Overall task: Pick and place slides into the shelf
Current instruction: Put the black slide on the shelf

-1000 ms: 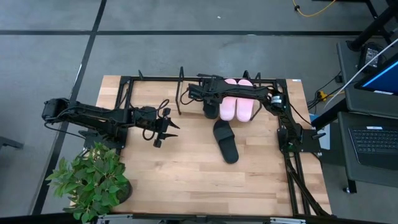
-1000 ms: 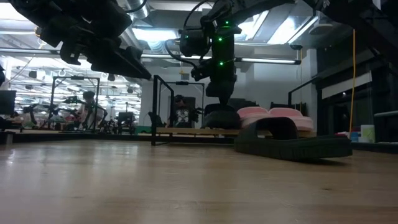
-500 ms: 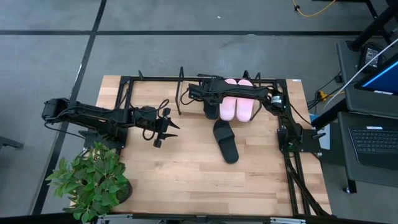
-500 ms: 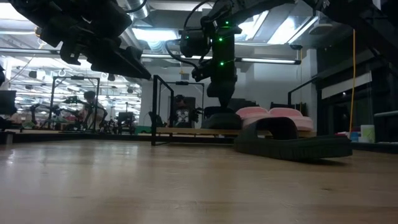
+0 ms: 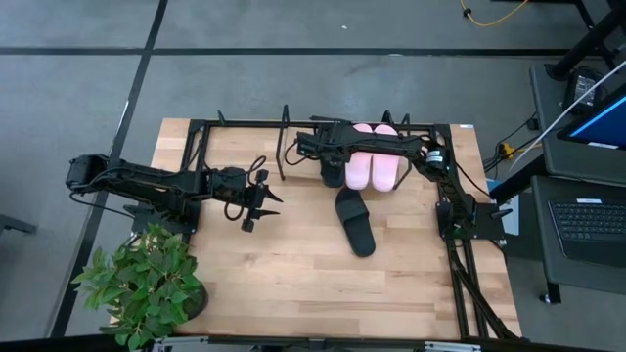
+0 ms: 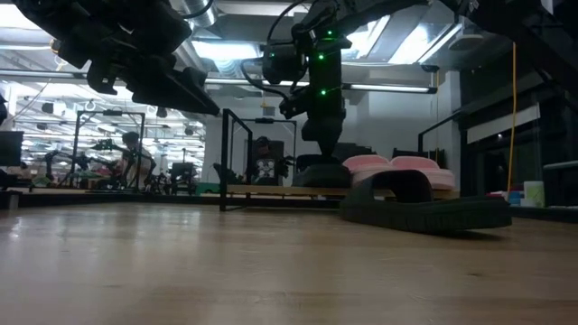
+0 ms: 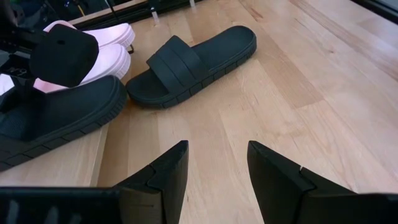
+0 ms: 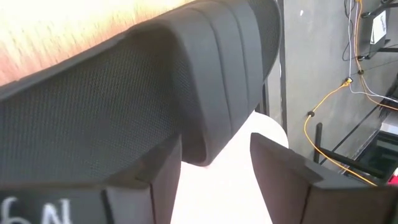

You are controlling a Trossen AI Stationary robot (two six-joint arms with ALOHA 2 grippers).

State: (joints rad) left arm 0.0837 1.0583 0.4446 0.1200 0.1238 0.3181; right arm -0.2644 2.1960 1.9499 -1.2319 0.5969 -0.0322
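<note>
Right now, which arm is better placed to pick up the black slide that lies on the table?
Left, probably: the left gripper is open and free, while the right gripper is at the shelf over another slide.

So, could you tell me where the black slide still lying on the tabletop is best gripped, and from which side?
Probably by its wide strap. The loose black slide lies flat, sole down, clear of the shelf, so its strap arches above the footbed. Coming from above, one finger could slip under that arch. The left gripper hangs open nearby.

Three slides side by side on shelf; fourth slide on table just before them.
</note>
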